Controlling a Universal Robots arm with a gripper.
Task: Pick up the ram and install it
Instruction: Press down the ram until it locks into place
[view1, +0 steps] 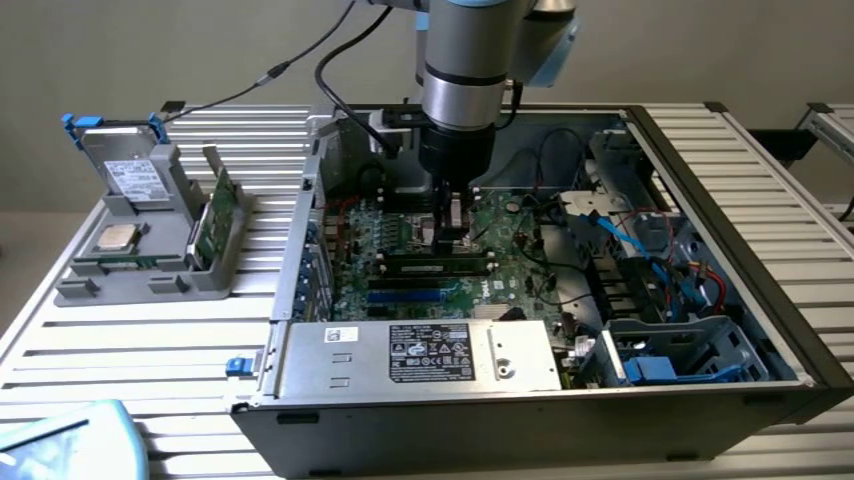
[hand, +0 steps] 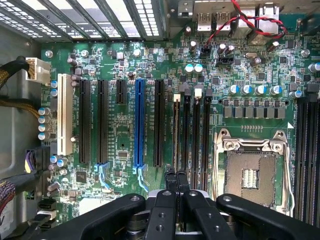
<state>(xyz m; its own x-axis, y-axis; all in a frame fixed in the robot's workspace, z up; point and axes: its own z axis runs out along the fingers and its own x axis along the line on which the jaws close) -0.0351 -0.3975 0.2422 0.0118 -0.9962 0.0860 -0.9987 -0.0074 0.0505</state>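
On the slatted tabletop (view1: 160, 340) sits an open computer case (view1: 747, 290); the end effector (hand: 176, 181) (fingers pinched together) hangs over the ram (view1: 437, 267), apparently seated, lying crosswise just beneath.

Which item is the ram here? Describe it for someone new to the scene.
Look inside the open computer case, on the green motherboard. Just beneath the gripper sits the ram: a long dark stick with a pale label, unlike the bare blue slot beside it.
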